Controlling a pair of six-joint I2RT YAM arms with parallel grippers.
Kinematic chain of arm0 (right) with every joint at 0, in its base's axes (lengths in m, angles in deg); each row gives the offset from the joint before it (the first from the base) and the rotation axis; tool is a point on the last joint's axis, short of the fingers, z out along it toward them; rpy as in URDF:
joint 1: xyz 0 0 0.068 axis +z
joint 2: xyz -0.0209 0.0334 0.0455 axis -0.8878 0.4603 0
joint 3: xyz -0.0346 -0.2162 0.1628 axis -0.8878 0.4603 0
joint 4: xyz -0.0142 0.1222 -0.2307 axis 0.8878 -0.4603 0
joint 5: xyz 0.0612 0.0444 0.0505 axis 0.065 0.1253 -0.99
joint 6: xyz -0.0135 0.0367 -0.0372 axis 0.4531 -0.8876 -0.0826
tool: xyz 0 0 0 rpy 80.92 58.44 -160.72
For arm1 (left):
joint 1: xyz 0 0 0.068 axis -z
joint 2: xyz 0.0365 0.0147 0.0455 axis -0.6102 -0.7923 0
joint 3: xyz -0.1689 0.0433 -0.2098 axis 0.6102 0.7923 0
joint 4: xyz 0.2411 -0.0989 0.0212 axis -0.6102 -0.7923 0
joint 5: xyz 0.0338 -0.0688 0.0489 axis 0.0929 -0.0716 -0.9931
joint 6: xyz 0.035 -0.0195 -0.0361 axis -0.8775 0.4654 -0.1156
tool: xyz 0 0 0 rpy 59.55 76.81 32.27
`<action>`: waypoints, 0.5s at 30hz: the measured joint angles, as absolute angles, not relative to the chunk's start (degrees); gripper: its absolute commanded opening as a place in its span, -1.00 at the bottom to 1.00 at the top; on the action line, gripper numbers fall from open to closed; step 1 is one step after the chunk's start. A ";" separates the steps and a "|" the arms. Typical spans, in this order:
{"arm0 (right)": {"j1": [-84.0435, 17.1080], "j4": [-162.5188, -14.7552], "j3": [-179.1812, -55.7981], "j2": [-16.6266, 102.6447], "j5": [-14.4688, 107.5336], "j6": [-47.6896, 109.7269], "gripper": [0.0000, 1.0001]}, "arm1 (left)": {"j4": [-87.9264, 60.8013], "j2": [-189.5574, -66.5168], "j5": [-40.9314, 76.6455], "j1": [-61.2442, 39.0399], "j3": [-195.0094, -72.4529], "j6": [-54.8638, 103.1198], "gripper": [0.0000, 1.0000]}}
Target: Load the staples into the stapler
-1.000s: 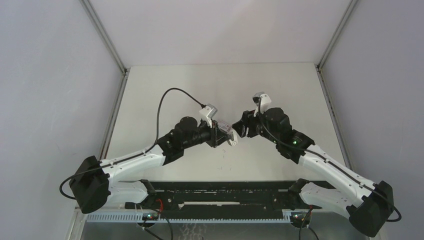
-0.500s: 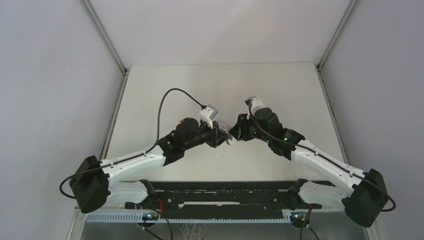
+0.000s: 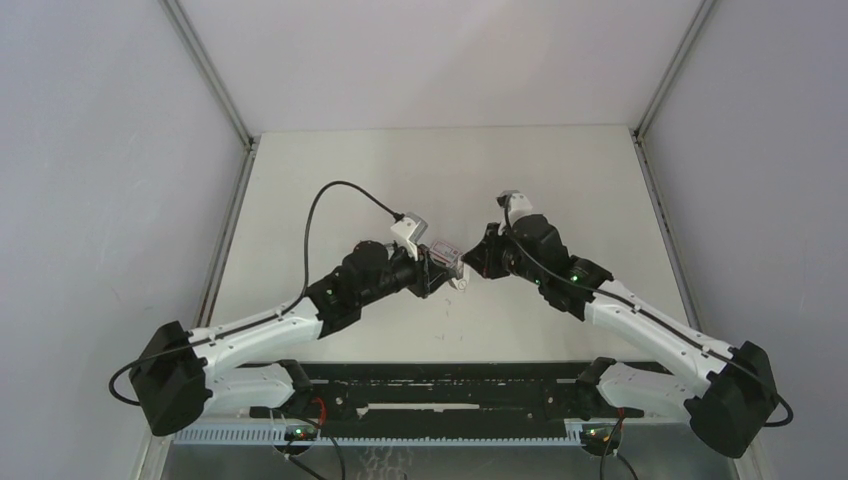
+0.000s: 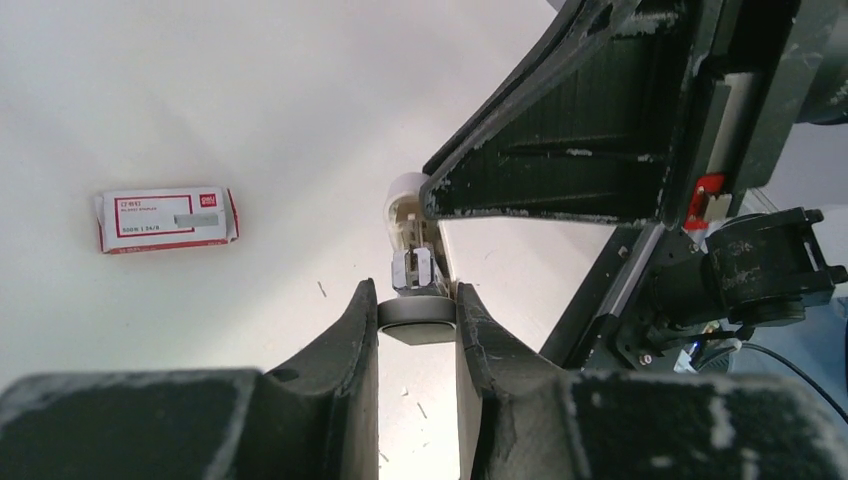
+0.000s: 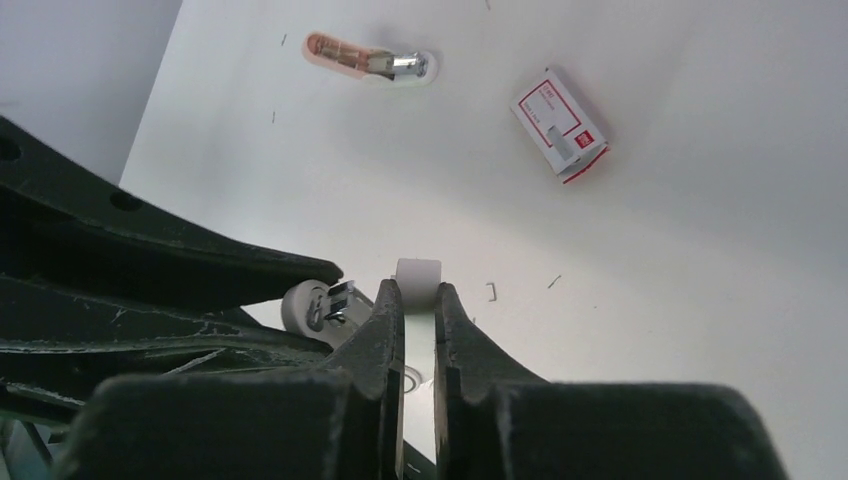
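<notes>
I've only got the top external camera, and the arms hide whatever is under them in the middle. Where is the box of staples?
Observer: The box of staples lies flat on the table, label up, well apart from both arms. The left wrist view shows it.
Operator: What's held on the left side?
Observer: The left gripper is shut on the grey end of the stapler.
Operator: And on the right?
Observer: The right gripper is shut on the stapler's white end, fingertips pinching it, as the right wrist view shows.
</notes>
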State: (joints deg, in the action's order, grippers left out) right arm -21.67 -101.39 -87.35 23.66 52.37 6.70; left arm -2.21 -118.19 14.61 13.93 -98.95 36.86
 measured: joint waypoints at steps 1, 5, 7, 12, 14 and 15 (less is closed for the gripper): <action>-22.08 -101.63 -87.35 23.18 52.46 6.33 -1.00 | -1.84 -117.82 14.42 13.93 -98.66 36.86 -0.99; -24.53 -102.06 -87.26 21.00 52.20 3.88 -1.00 | 0.28 -115.94 13.34 14.04 -97.27 36.84 -1.00; -26.04 -101.74 -86.67 19.53 51.41 2.39 -1.00 | 1.22 -114.78 12.82 14.17 -96.59 36.80 -1.00; -29.97 -100.60 -82.91 14.99 49.09 -1.24 -1.00 | 3.05 -113.69 12.91 14.47 -95.21 36.49 -1.00; -31.15 -100.60 -81.47 13.41 49.44 -1.74 -1.00 | 3.47 -113.69 13.17 14.52 -94.80 36.32 -0.99; -32.01 -100.66 -80.77 12.52 50.27 -1.89 -1.00 | 3.38 -113.58 13.32 14.45 -94.40 36.30 -0.99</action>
